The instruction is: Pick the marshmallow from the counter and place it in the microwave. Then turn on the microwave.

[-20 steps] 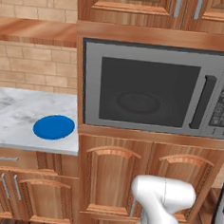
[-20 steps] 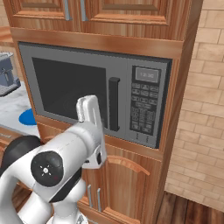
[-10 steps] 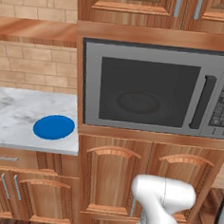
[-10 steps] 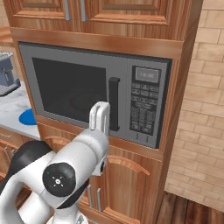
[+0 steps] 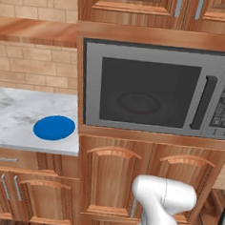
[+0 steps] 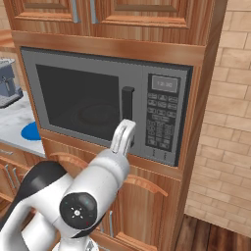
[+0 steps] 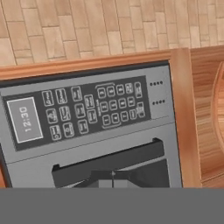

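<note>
The gripper (image 7: 113,175) sits right in front of the microwave (image 5: 154,89), its 2 dark finger tips pressed together with nothing between them. In the hand view they rise at the bottom middle, just below the black door handle (image 7: 107,164), which runs sideways across that rolled view. Beyond the handle, further from the tips, is the button keypad (image 7: 94,111), with its rows of small keys, and a small display (image 7: 25,119) reading 12:30 off to one end.

In the right base view the white arm (image 6: 93,191) reaches up from the lower left, and its hand (image 6: 122,137) ends against the lower part of the handle (image 6: 127,110), beside the keypad (image 6: 161,122). Whether the tips actually touch the handle cannot be told.

The microwave door (image 5: 147,92) is shut; through the dark glass a round plate (image 5: 139,103) shows faintly inside. The marshmallow cannot be made out there.

Well away from the hand, past the far side of the door, the marble counter (image 5: 18,121) carries 1 round blue plate (image 5: 54,128). A grey appliance (image 6: 10,83) stands on the counter, further off still.

Wooden cabinets (image 5: 142,183) lie below the microwave, under the hand.
</note>
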